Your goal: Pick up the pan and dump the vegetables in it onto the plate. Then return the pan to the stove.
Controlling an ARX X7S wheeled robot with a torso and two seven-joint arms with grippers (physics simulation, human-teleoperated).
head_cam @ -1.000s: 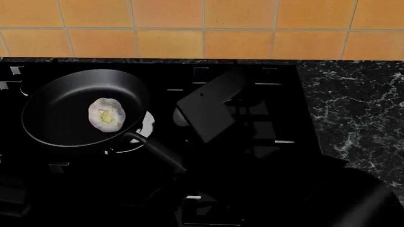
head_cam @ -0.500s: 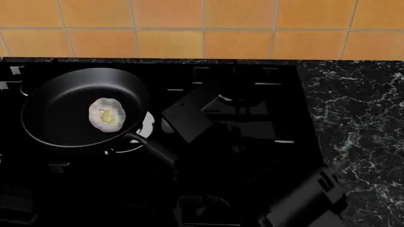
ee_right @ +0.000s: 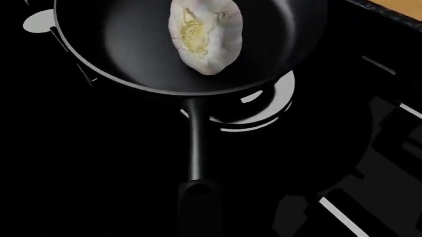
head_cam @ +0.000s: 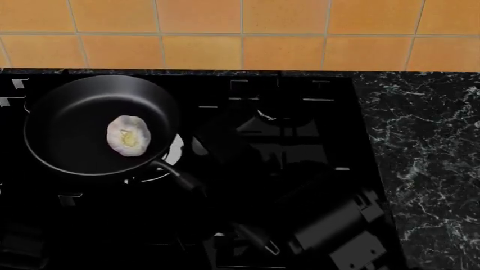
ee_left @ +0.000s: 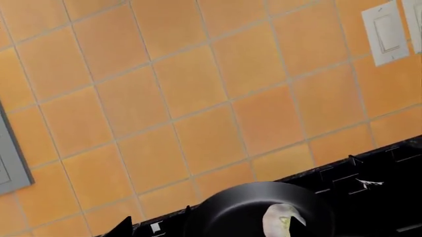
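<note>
The black pan (head_cam: 75,140) sits on the stove's (head_cam: 300,140) left burner with the garlic bulb (head_cam: 128,135) inside. Its handle (head_cam: 176,173) points to the front right. My right gripper (head_cam: 201,194) is partway along the handle, black on black. In the right wrist view the handle (ee_right: 195,148) runs between the jaws of the right gripper (ee_right: 204,224); they are closed on it. My left gripper (ee_left: 209,229) is open, with the pan (ee_left: 231,212) and garlic (ee_left: 280,222) beyond it. The plate is out of view.
Black marbled counter (head_cam: 428,140) lies right of the stove. An orange tiled wall (head_cam: 240,34) rises behind it, with a white switch plate (ee_left: 386,32) on it. My right forearm (head_cam: 338,230) lies over the stove's front right.
My right arm has dropped from above the stove's middle to the front, with the gripper still holding the handle partway along. The pan's far rim has shifted slightly up in view.
</note>
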